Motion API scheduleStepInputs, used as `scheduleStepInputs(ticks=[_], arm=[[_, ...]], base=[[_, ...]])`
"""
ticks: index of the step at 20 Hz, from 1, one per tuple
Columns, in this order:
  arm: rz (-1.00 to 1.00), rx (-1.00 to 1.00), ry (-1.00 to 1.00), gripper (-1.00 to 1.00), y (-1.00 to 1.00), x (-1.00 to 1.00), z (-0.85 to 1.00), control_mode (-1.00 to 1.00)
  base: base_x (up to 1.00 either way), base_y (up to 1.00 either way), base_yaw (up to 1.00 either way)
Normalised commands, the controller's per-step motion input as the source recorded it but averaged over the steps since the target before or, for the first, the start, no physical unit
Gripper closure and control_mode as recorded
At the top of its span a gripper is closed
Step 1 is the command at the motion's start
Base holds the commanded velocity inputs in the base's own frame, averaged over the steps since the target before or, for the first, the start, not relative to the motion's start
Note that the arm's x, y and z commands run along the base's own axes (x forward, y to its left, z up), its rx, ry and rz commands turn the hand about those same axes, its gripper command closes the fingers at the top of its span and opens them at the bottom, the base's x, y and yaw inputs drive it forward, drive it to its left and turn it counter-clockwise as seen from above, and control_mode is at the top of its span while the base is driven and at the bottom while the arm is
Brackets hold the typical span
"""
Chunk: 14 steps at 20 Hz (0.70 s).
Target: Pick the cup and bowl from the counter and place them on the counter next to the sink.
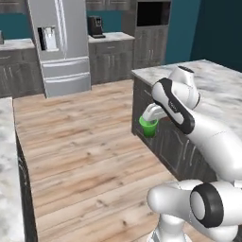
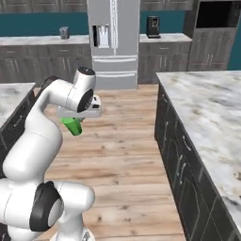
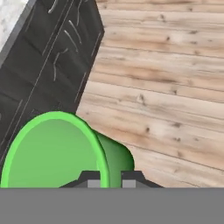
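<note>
The bright green cup [image 1: 150, 127] hangs from my gripper [image 1: 152, 121] above the wooden floor, between two marble counters. From the right base camera the cup [image 2: 72, 126] shows tilted under the white hand, with the gripper [image 2: 75, 118] just above it. In the hand view the cup [image 3: 57, 151] is seen from its open mouth. The fingertips [image 3: 92, 181] pinch its rim wall, one inside and one outside, so the gripper [image 3: 109, 183] is shut on it. The bowl and the sink are out of view.
A marble island counter [image 2: 207, 108] on dark cabinets stands to the right. Another marble counter edge [image 1: 7, 160] runs along the left. A steel fridge [image 1: 59, 45] and back counters with a coffee machine [image 2: 152, 27] line the far wall. Wooden floor [image 1: 90, 146] lies between.
</note>
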Motion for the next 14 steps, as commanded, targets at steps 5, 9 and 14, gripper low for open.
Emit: scheduleStepInputs(ticks=[5,9,14], arm=[[0.00,0.00,0.00,1.00,0.00,0.00,0.00,1.00],[0.00,0.00,0.00,1.00,0.00,0.00,0.00,1.00],[0.00,0.00,0.00,1.00,0.00,0.00,0.00,1.00]], base=[[0.39,0.42,-0.57],[0.50,0.24,-0.59],[0.54,0.42,-0.53]])
